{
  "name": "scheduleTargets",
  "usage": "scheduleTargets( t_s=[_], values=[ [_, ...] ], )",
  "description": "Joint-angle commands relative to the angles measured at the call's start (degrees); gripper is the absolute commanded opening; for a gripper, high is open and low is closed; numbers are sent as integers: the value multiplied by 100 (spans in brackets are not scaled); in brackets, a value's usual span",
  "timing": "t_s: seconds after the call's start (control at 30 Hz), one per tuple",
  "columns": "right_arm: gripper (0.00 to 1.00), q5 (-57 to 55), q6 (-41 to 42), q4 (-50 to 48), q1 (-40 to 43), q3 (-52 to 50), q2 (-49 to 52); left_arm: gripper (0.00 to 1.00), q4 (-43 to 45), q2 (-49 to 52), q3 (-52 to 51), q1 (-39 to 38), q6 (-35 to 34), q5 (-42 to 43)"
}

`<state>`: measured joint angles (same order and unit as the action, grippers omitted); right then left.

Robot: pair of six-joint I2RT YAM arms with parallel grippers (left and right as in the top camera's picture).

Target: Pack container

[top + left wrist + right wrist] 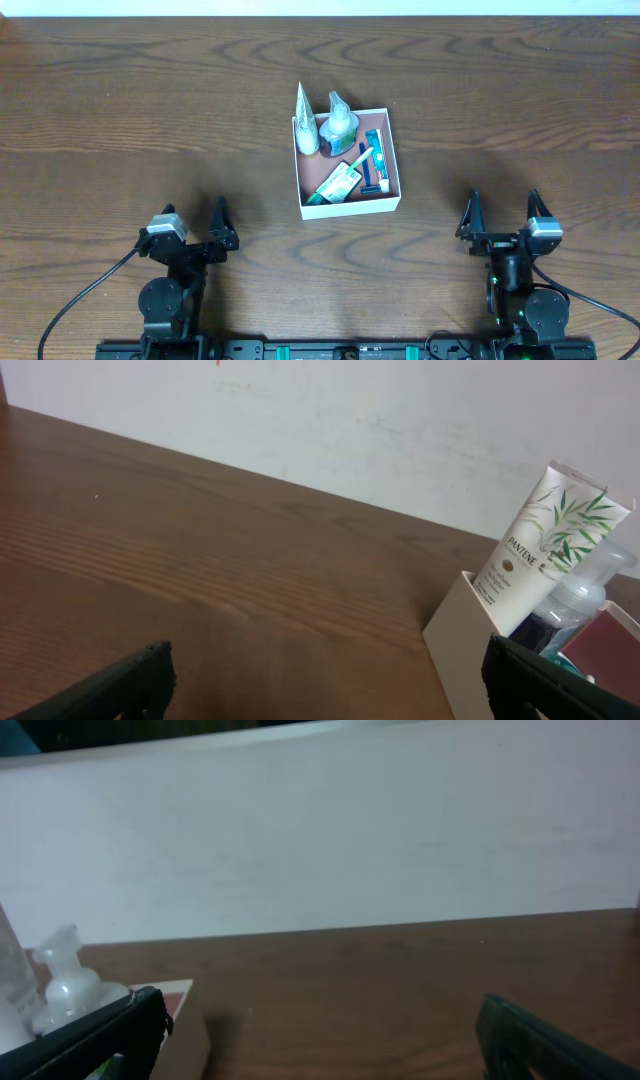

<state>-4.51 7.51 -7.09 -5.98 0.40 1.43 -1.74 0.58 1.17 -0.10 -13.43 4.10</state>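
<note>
You have the container (352,209) sitting mid-desk (120,120), ahead of both arms and roughly between them. A white Pantene tube (305,125) and a clear bottle (340,122) stand at its far-left corner and rise above the wall. From the left wrist, the tube (545,540) fronts the bottle. A green sachet (338,183) and a teal pack (374,145) lie flat inside. Your left claw (192,220) and right claw (502,212) sit well apart from the box, fingers spread, holding nothing.
</note>
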Motion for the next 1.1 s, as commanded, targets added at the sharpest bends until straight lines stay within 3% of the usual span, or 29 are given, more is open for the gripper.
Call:
scheduleTargets(
  t_s=[0.0,0.17,0.4,1.07],
  values=[
    [99,-63,-245,328,11,-9,-111,98,-205,-31,-94,13,87,42],
    [99,-125,-260,1106,92,-9,-111,98,-205,-31,-94,13,87,42],
    [99,26,-741,1102,120,-9,-111,98,-205,-31,-94,13,87,42],
    [99,306,-739,1130,621,-9,-111,98,-205,-31,-94,13,87,42]
  ],
)
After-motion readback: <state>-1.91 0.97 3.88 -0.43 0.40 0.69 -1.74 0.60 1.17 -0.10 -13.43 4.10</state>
